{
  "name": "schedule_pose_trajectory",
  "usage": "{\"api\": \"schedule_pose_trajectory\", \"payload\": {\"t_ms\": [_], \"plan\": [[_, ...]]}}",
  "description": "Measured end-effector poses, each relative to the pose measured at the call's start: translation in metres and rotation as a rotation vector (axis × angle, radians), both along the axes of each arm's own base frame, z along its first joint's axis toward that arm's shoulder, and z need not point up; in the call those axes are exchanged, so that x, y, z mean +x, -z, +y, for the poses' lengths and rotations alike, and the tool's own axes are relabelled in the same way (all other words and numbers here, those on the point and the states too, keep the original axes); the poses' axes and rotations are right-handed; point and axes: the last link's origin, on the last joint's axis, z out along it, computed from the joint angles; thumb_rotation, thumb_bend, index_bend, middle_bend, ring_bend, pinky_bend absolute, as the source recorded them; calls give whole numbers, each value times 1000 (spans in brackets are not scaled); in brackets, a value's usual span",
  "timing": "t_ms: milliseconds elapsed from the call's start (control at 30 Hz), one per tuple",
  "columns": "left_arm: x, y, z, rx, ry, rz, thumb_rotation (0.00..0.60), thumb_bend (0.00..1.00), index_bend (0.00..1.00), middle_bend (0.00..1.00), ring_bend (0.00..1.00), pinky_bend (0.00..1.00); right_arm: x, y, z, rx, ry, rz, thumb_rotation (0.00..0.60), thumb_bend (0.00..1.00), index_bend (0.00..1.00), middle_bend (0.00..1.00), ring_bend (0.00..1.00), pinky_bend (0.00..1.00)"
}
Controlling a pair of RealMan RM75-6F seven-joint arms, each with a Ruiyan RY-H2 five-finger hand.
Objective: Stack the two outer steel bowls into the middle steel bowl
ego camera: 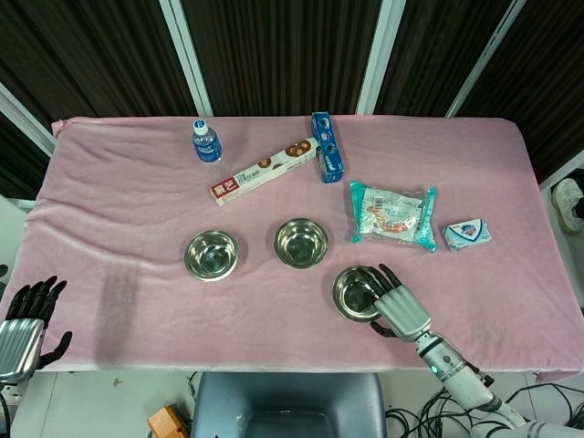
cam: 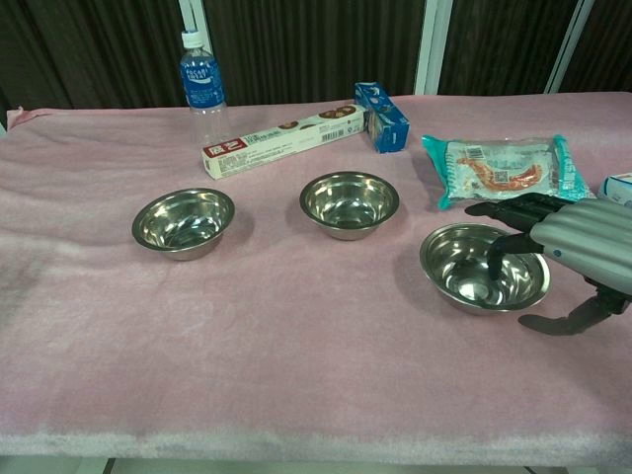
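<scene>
Three steel bowls sit in a row on the pink cloth. The left bowl (ego camera: 212, 255) (cam: 184, 221) and the middle bowl (ego camera: 301, 243) (cam: 350, 203) stand alone. At the right bowl (ego camera: 354, 294) (cam: 474, 269) my right hand (ego camera: 399, 306) (cam: 578, 247) reaches over the right rim, its fingers (cam: 504, 247) dipping inside. Its thumb (cam: 563, 321) stays outside the rim, apart from the bowl, which rests flat on the cloth. My left hand (ego camera: 23, 328) hangs off the table's near left corner, holding nothing, and only the head view shows it.
At the back are a water bottle (ego camera: 206, 141) (cam: 201, 77), a long biscuit box (ego camera: 265, 171) (cam: 281, 140) and a blue packet (ego camera: 326, 146) (cam: 382, 116). A teal snack bag (ego camera: 392, 215) (cam: 499, 168) and a small tissue pack (ego camera: 468, 234) lie behind the right bowl.
</scene>
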Motion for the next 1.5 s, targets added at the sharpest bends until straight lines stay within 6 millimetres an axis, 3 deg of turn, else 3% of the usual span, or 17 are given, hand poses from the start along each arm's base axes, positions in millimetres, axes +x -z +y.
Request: {"api": "schedule_pose_trajectory", "payload": {"t_ms": [233,400,567,867,1067,1267,1400,1500], "plan": [[0,0,0,-1,-1,-1,600,363,0,16,0,17,-3,1,0,-1,17,10,600,397,539,0,0,0],[0,0,0,-3,-2,0,600,363,0,16,0,19,-1,7,-5,5,21,24,600,625,693,10,0,0],[0,-1,-1,5,1,-3,600,364,0,16,0,19,2,9,-10,-2,22,16,600,647,774,31,0,0],[0,-3,-3,4,8,-11,600,364,0,16,0,19,18,-5,-21,-83,-15,-18,600,652,763,32,0,0],[0,-4,-3,8,7,-14,600,364,0,17,0,19,52,-20,-52,-191,-72,-9,600,651,747,32,0,0],[-1,-8,-4,20,5,-24,600,364,0,17,0,19,105,-27,-91,-306,-132,42,600,652,746,32,0,0],[-2,-10,-4,23,0,-32,600,363,0,17,0,19,148,-13,-113,-329,-159,68,600,652,738,33,0,0],[-3,-12,-5,24,1,-38,600,364,0,17,0,19,169,4,-124,-315,-167,75,600,652,728,33,0,0]]}}
